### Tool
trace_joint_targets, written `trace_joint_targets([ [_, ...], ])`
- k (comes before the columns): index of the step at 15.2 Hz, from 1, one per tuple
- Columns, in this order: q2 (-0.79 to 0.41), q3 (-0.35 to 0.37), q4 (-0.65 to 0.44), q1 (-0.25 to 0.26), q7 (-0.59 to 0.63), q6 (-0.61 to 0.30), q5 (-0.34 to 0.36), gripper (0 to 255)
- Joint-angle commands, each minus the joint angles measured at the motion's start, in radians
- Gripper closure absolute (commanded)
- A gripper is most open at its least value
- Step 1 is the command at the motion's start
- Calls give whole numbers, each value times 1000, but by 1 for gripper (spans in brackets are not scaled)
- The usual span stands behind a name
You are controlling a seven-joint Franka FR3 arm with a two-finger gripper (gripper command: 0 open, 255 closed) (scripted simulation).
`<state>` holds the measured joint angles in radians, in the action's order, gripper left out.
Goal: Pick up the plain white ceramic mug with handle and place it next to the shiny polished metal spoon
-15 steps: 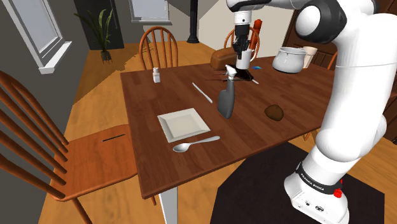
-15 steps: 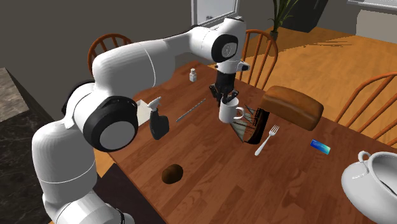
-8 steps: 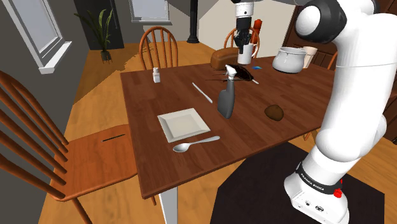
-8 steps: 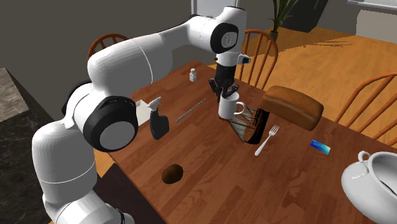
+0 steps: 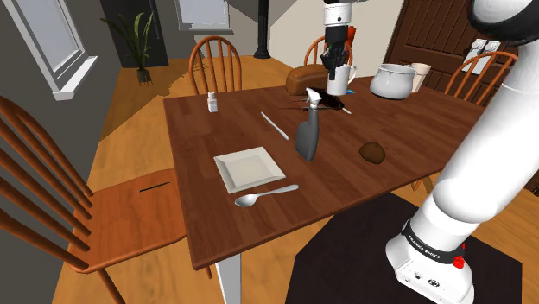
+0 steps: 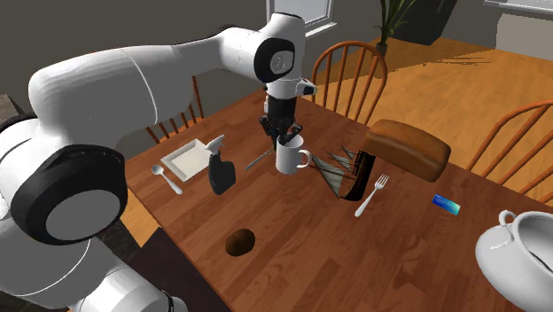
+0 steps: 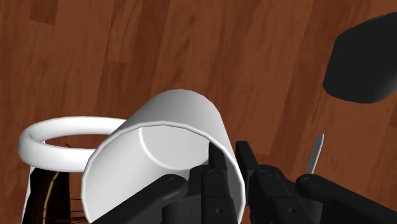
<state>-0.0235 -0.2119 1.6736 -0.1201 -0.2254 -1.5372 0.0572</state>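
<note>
My gripper (image 6: 282,133) is shut on the rim of the white mug (image 6: 290,158) and holds it above the wooden table (image 6: 292,239), handle toward the dark wire rack (image 6: 346,170). In the shoulder view the mug (image 5: 339,79) hangs under the gripper (image 5: 335,59) over the table's far side. In the wrist view one finger is inside the mug (image 7: 159,159) and one outside, with the gripper (image 7: 232,168) clamping the wall. The metal spoon (image 5: 263,195) lies near the table's front edge beside a white square plate (image 5: 250,167); in the shoulder view the spoon (image 6: 167,177) is nearer than the grey spray bottle (image 6: 220,168).
A table knife (image 5: 274,124) lies between the mug and the plate. On the table are a small shaker (image 5: 212,102), a brown lump (image 5: 372,153), a bread loaf (image 6: 408,149), a fork (image 6: 371,195), a blue item (image 6: 446,203) and a white tureen (image 6: 518,253). Wooden chairs surround it.
The mug has been lifted off the table beside the wire rack and carried toward the second exterior view's left, nearer the knife and spray bottle. The arm has swung with it.
</note>
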Motion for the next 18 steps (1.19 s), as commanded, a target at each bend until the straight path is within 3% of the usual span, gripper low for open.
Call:
trace_joint_targets([
  [1, 79, 15, 89, 16, 34, -10, 11, 255],
  [9, 356, 96, 377, 64, 172, -15, 15, 255],
  [18, 630, 213, 603, 116, 327, 38, -50, 255],
])
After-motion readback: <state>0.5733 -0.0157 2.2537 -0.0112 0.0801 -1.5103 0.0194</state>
